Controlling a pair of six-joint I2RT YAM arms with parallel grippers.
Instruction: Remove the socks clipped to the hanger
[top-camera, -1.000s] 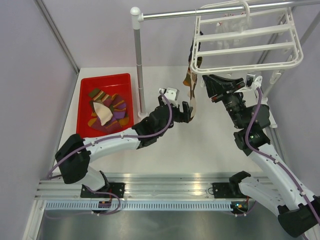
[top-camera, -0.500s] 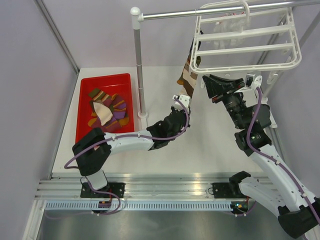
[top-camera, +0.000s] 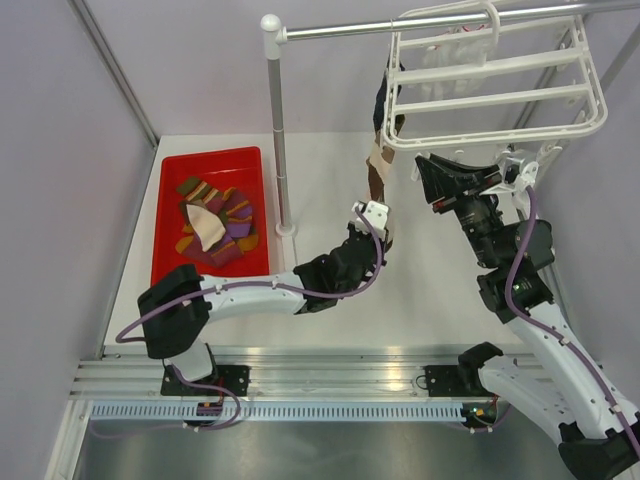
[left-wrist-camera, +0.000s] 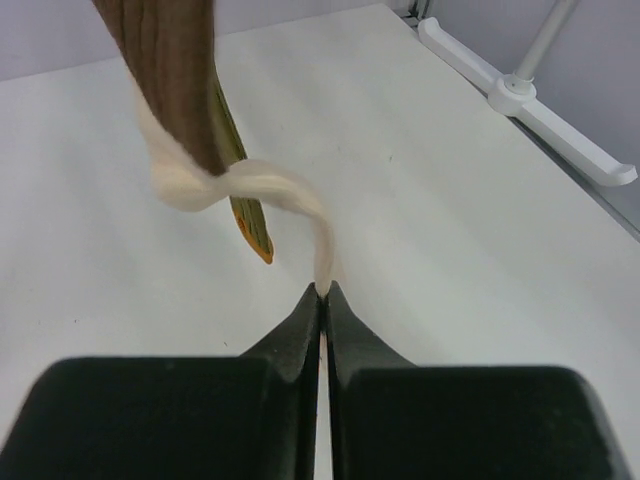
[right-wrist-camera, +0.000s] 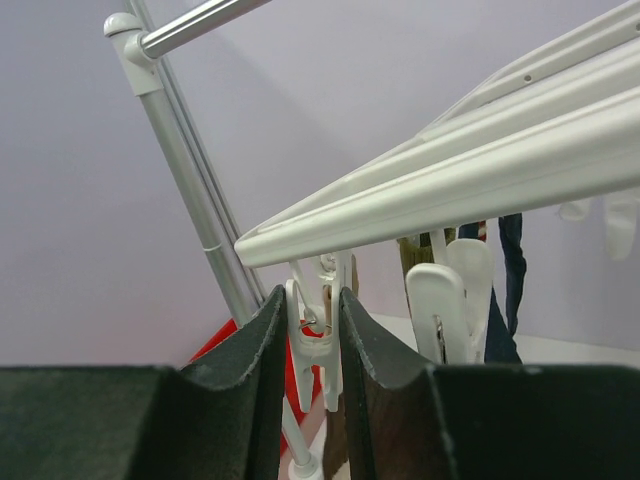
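Observation:
The white hanger (top-camera: 497, 93) hangs from the metal pole at the top right. A brown-and-cream striped sock (top-camera: 378, 168) dangles from a clip on its left edge. My left gripper (top-camera: 382, 230) is below it, shut on the sock's cream end (left-wrist-camera: 322, 262). The brown part (left-wrist-camera: 175, 80) rises to the upper left, with an olive and orange sock (left-wrist-camera: 250, 215) behind it. My right gripper (right-wrist-camera: 313, 300) is under the hanger bar (right-wrist-camera: 450, 170), its jaws pressed on both sides of a white clip (right-wrist-camera: 318, 330). A dark navy sock (right-wrist-camera: 508, 280) hangs further back.
A red bin (top-camera: 210, 160) at the back left holds several socks (top-camera: 215, 222). The pole stand's upright (top-camera: 279, 130) rises between the bin and the hanger. Another white clip (right-wrist-camera: 450, 300) hangs right of the squeezed one. The stand's white foot (left-wrist-camera: 530, 105) lies at the right.
My left gripper has moved in under the hanging sock and gone from open to shut on its cream end. The sock swung and now hangs straighter. The right arm shifted slightly right.

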